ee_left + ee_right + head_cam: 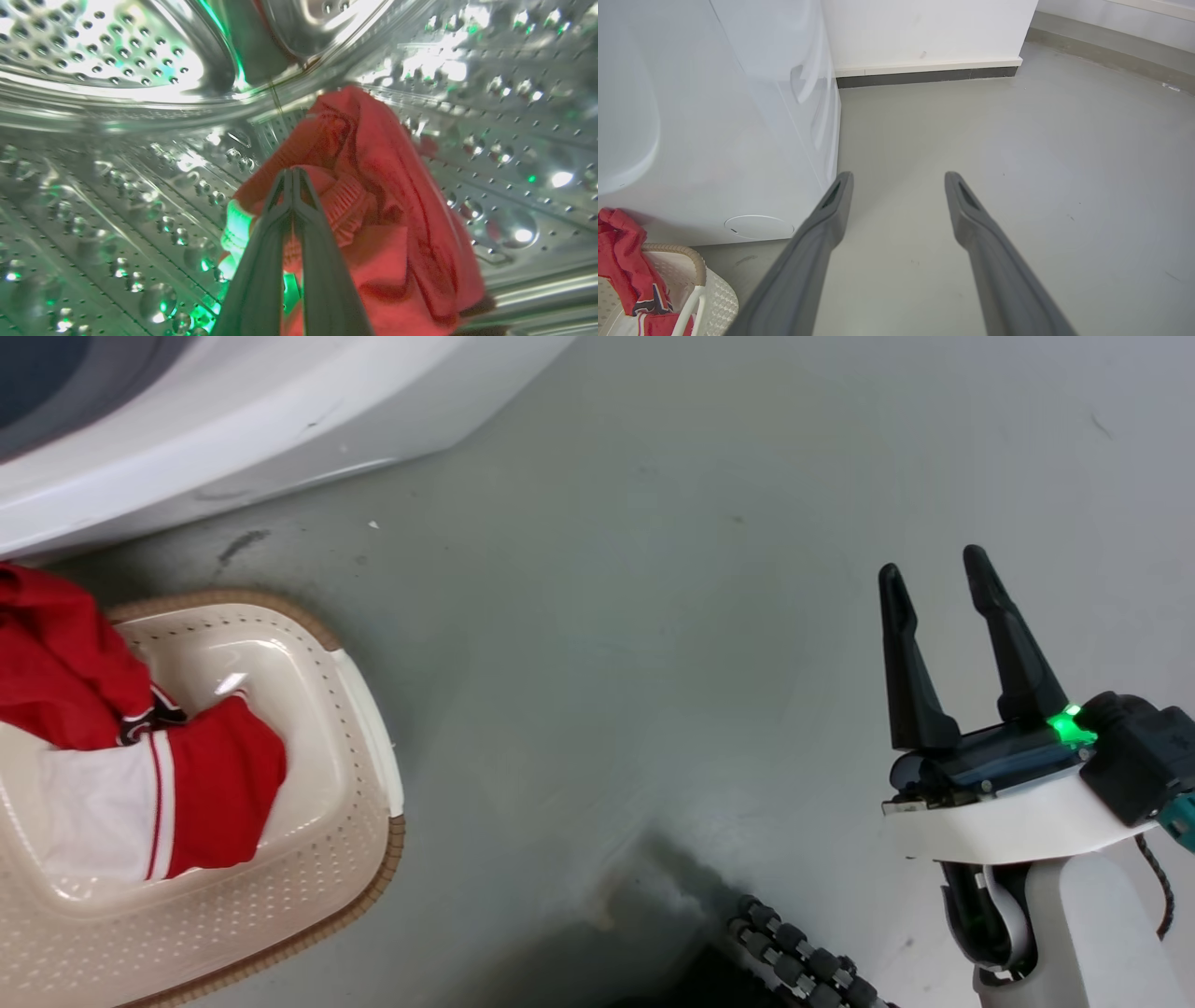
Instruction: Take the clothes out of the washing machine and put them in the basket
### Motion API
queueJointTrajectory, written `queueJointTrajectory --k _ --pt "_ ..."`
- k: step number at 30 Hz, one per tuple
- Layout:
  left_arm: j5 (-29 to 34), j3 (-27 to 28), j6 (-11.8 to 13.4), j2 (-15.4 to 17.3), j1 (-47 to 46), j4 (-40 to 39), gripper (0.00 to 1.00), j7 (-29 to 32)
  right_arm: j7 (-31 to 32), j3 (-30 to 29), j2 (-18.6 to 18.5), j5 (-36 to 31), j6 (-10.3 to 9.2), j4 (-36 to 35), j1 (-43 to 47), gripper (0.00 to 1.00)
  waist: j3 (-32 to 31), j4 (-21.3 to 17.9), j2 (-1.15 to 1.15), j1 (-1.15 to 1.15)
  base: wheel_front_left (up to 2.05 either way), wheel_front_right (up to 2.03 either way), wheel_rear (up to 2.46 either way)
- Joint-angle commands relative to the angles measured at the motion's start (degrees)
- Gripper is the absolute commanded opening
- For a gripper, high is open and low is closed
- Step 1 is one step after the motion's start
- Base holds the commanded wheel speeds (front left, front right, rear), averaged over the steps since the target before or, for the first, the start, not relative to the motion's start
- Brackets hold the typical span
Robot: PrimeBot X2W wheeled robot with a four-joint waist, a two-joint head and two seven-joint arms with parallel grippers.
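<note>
Our left gripper [292, 175] is deep inside the steel drum [117, 60], clenched on the ribbed edge of a red garment [373, 186] that bunches toward 3 o'clock of the fingertips. We judge that a narrow pinch suits soft cloth that has to be dragged out. Our right gripper [936, 565] hangs released over bare floor [653, 663] at 4 o'clock in the head view, out of the way. The basket [369, 709] sits at 8 o'clock, just beside the washing machine [233, 420]. It already holds red clothes [219, 784], so the carry is short.

White forearm [1102, 933], 2 dark tapered fingers [912, 681]
</note>
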Motion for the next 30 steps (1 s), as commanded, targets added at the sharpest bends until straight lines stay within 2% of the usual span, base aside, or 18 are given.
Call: queueJointTrajectory --k 1,17,23,30 --pt "-0.46 0.25 0.11 -0.52 0.81 0.18 0.0 -1.11 -0.12 -0.45 0.1 -0.48 -0.06 0.07 -0.74 1.0 -1.23 1.09 0.0 0.0 0.0 0.0 0.0" --pt "-5.24 -0.31 -0.84 -8.54 14.97 2.29 0.0 -19.6 -0.12 -5.33 0.08 -5.3 -0.06 2.09 0.45 1.0 -13.56 9.39 0.0 0.0 0.0 0.0 0.0" --pt "-6.3 -1.36 -0.88 -10.63 21.64 1.86 0.0 -24.16 -0.12 -6.41 0.08 -6.49 -0.06 2.96 1.85 1.0 -18.5 11.79 0.0 0.0 0.0 0.0 0.0" --pt "-6.79 -1.25 -0.55 -12.48 28.38 -1.36 0.0 -26.51 -0.11 -7.54 0.09 -8.0 -0.06 3.96 3.55 1.0 -23.2 14.74 0.0 0.0 0.0 0.0 0.0"
